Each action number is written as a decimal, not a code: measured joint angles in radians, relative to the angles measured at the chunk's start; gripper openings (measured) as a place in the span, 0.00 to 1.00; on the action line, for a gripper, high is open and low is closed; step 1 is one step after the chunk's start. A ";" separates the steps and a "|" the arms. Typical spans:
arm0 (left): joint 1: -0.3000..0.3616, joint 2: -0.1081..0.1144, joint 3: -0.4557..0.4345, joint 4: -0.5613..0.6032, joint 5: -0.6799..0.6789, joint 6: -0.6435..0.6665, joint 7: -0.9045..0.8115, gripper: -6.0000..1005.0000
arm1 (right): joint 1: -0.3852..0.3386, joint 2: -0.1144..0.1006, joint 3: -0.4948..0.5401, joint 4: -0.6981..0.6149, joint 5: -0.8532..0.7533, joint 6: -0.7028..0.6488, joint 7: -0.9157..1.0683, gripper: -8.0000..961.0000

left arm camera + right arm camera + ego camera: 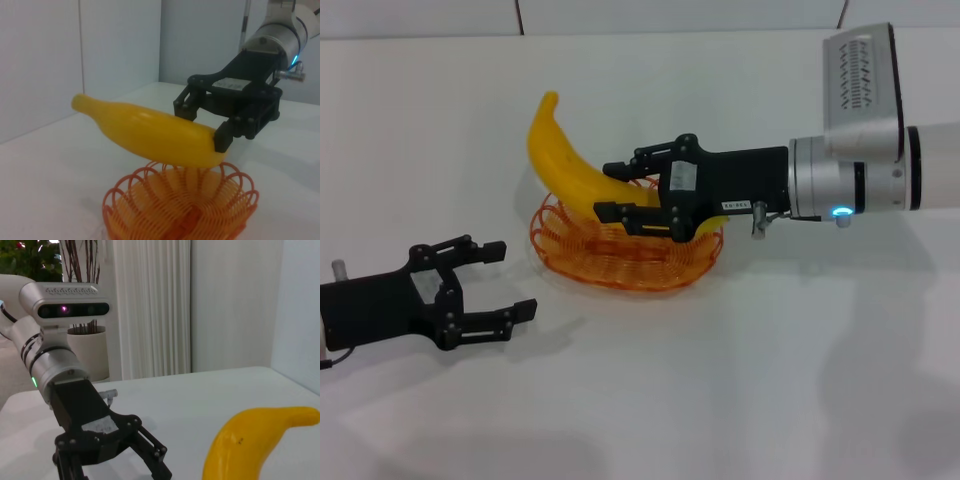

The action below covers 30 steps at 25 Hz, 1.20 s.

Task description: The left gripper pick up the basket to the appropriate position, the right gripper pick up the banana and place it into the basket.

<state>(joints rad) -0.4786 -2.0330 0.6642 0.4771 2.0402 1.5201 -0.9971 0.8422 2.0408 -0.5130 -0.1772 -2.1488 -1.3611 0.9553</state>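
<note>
My right gripper (607,188) is shut on the yellow banana (565,160) near one end and holds it just above the orange wire basket (560,250). In the left wrist view the banana (150,132) hangs a little above the basket's rim (125,190), apart from it, in the right gripper (202,125). The banana's free end points up and away to the far left. My left gripper (515,278) is open and empty on the near left, apart from the basket. The right wrist view shows the left gripper (110,467) and the banana (250,445).
The basket stands in the middle of a white table (740,380). A pale wall (620,15) runs along the table's far edge. A potted plant (85,340) and a curtain (150,305) stand beyond the table behind the left arm.
</note>
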 joint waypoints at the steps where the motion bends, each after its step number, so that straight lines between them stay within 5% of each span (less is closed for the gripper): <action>1: 0.001 0.000 0.000 0.000 0.000 0.000 0.000 0.88 | 0.000 0.000 0.000 0.000 0.002 -0.001 0.003 0.49; 18: 0.006 0.002 0.000 0.000 0.000 0.000 0.000 0.88 | -0.007 -0.005 0.004 -0.002 0.006 0.002 0.093 0.49; 21: 0.008 0.002 0.000 0.000 0.000 0.000 -0.002 0.88 | -0.010 -0.006 0.006 -0.006 0.006 -0.007 0.099 0.72; 26: 0.017 0.002 0.000 0.000 0.000 0.000 0.000 0.88 | -0.047 -0.009 0.008 -0.061 0.008 -0.092 0.100 0.89; 30: 0.021 0.002 -0.006 0.000 0.000 0.000 0.001 0.88 | -0.140 -0.016 0.022 -0.165 0.019 -0.184 0.100 0.88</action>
<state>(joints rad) -0.4578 -2.0309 0.6587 0.4770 2.0401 1.5201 -0.9958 0.7021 2.0253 -0.4909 -0.3422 -2.1302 -1.5453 1.0549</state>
